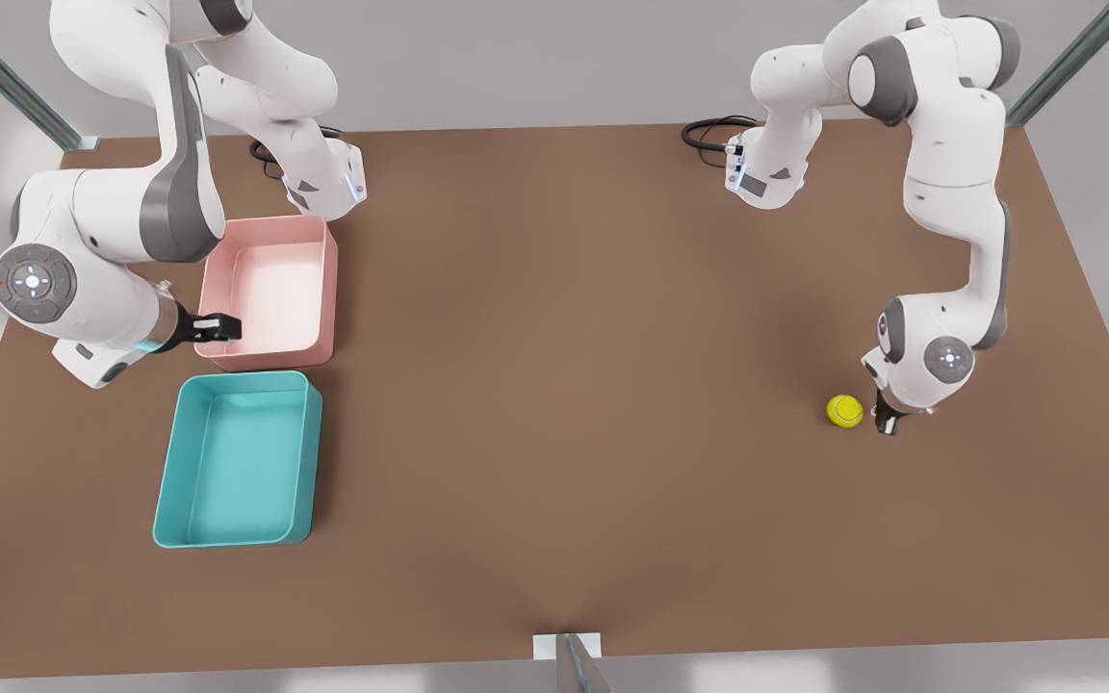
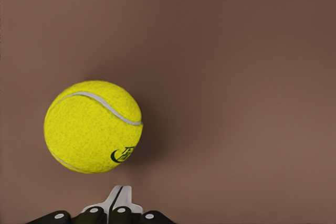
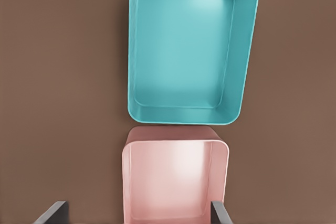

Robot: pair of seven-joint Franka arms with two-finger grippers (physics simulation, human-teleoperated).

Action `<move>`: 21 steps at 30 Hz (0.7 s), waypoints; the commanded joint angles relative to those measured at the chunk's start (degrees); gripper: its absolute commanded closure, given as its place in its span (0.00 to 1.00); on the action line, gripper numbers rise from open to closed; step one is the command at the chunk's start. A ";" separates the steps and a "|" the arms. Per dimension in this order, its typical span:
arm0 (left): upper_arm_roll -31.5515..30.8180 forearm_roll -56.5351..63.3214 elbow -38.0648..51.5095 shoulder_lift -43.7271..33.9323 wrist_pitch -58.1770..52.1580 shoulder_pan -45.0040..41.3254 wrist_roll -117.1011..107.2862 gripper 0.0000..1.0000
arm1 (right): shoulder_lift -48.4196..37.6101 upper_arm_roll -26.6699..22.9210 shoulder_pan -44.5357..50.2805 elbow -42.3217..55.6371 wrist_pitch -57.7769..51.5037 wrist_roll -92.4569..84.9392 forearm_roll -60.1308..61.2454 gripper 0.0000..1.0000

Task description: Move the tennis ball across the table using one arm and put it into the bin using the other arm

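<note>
The brown tabletop (image 1: 554,404) carries 2 trays at the front view's left and a ball at its right, with bare surface between them. The teal bin (image 1: 174,481) lies nearest the camera, and the pink tray (image 1: 331,289) sits just beyond it, their short walls close together with a slim gap. The right gripper (image 1: 218,328) hangs over the pink tray's near-left corner, its jaws spread wide. Well apart, the tennis ball (image 1: 844,411) rests on the tabletop. The left gripper (image 1: 887,423) stands just beside the ball on the side away from the bins, its jaws pressed together and empty, not gripping it. Black cables (image 1: 709,133) coil at the far edge.
</note>
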 commanded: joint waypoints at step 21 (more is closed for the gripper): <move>-11.16 -12.78 45.31 -10.77 -70.75 -5.38 -131.57 0.00 | 9.32 0.52 12.55 6.71 5.08 19.08 8.49 0.00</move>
